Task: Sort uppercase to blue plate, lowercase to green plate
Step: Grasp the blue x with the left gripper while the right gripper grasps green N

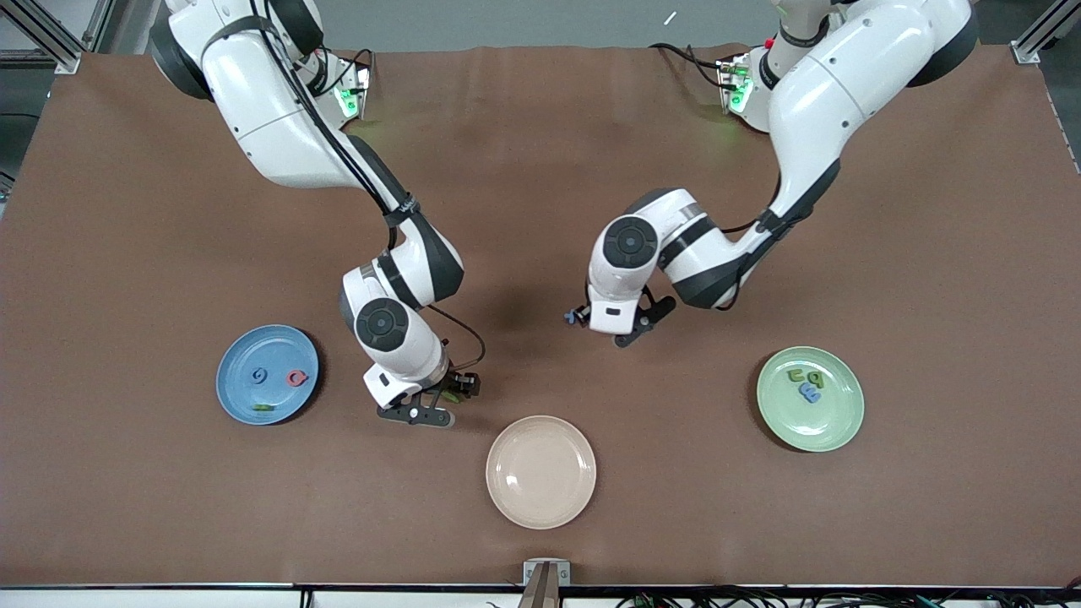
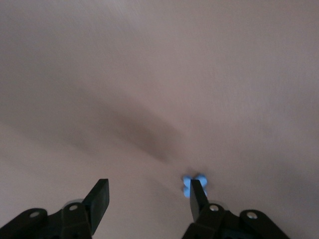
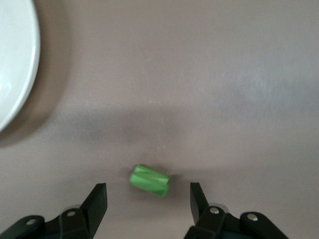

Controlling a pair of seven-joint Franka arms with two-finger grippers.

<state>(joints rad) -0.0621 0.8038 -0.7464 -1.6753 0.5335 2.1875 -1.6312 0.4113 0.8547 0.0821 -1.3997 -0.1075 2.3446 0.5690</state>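
Observation:
The blue plate holds a blue G, a pinkish-red Q and a green letter. The green plate holds two green letters and a blue one. My right gripper is open, low over the table beside the blue plate. A green N-like letter lies just ahead of its fingers. My left gripper is open near the table's middle. A blue x lies at the tip of one of its fingers, partly hidden by it.
A cream plate with nothing on it sits between the two coloured plates, nearer the front camera, and its rim shows in the right wrist view. Bare brown table surrounds both grippers.

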